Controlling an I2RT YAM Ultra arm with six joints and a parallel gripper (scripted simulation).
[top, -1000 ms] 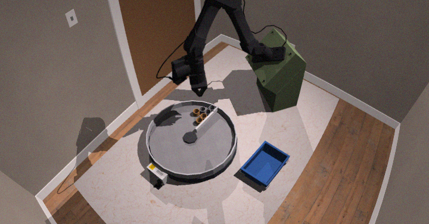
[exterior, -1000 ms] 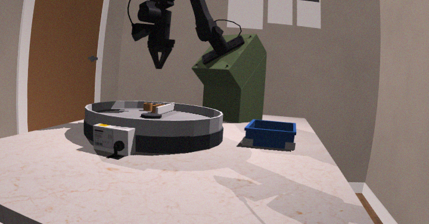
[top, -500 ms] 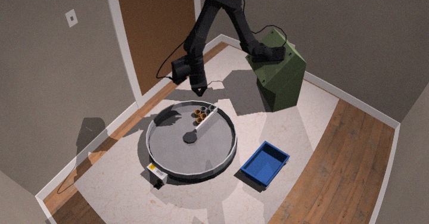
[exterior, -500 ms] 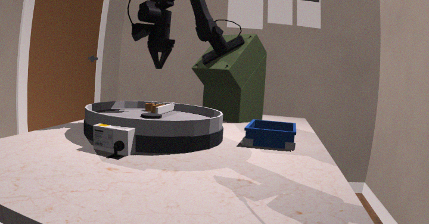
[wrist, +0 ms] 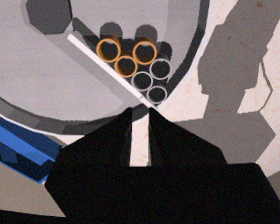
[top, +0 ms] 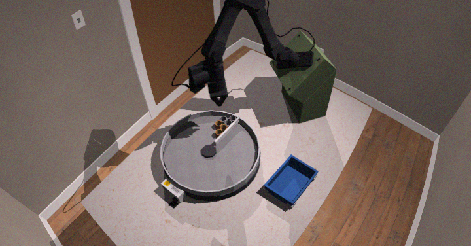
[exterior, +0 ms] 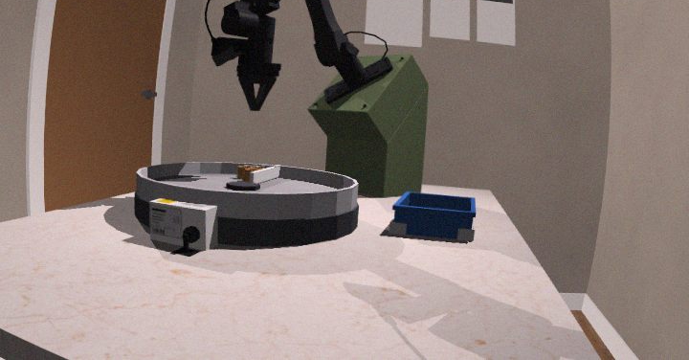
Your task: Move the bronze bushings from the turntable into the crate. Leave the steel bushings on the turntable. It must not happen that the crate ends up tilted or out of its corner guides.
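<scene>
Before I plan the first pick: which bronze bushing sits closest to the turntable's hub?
The bronze bushing at the hub end of the cluster, against the white bar; the other two bronze ones lie farther toward the rim.

The bushings (top: 224,123) sit bunched on the turntable (top: 171,175), against its bar (top: 226,130) (near the far rim). The crate (top: 308,168) stands beside the turntable, the pedestal (top: 309,89) behind both.
</scene>
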